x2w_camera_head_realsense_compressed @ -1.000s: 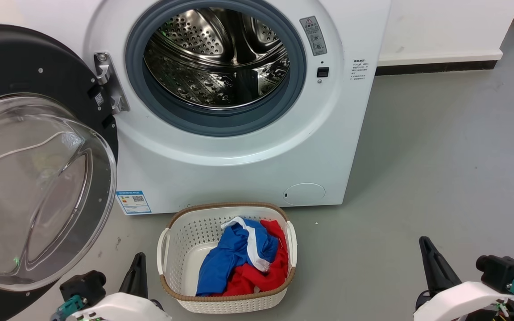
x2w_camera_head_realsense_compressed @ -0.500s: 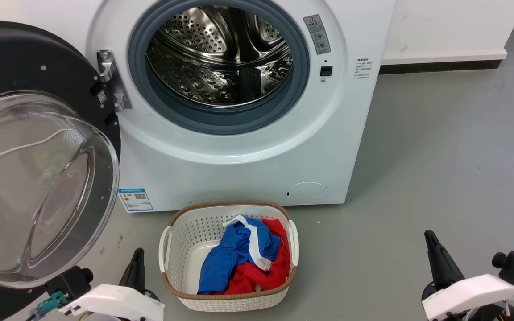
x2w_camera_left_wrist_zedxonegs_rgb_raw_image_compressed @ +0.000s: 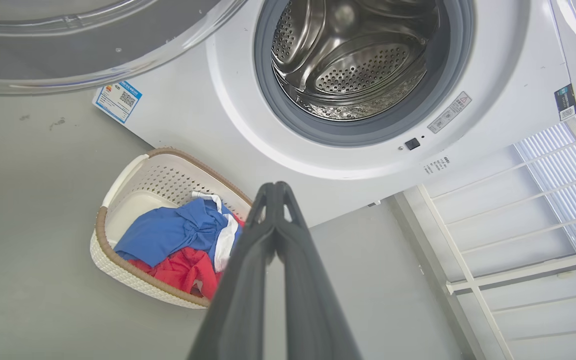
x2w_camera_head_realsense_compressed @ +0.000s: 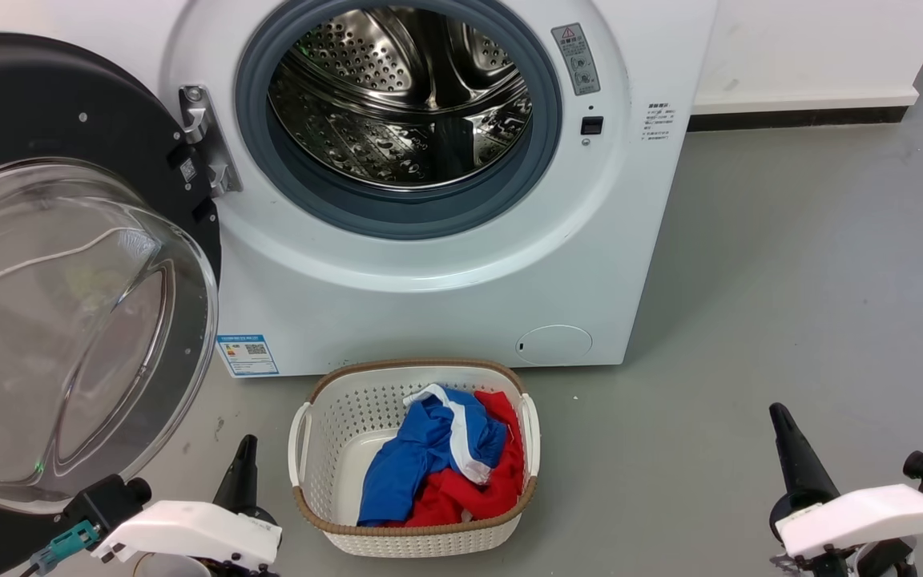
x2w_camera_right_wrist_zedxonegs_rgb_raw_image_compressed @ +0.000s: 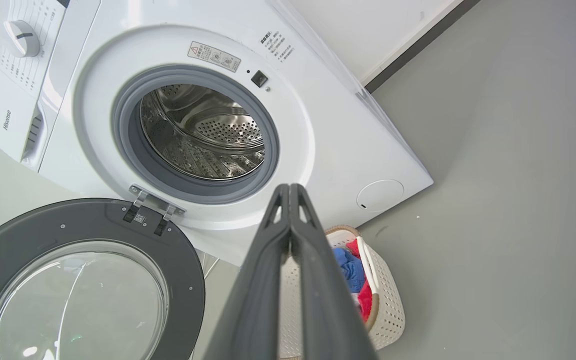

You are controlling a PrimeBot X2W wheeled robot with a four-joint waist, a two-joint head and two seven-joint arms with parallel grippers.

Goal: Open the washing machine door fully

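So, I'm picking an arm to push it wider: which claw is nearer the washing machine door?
Left. The left claw sits low, close beside the washing machine door at its lower rim without touching it. The right claw is far off, beyond the laundry basket.

The washing machine door (x2w_camera_head_realsense_compressed: 69,264), a glossy black disc with a clear bulging glass bowl, stands swung wide open on its left-side hinge.

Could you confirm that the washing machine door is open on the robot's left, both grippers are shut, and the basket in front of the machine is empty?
Not quite: the basket holds blue and red clothes, as the head view shows. The washing machine door is indeed open on the robot's left, and the left gripper and right gripper are shut.
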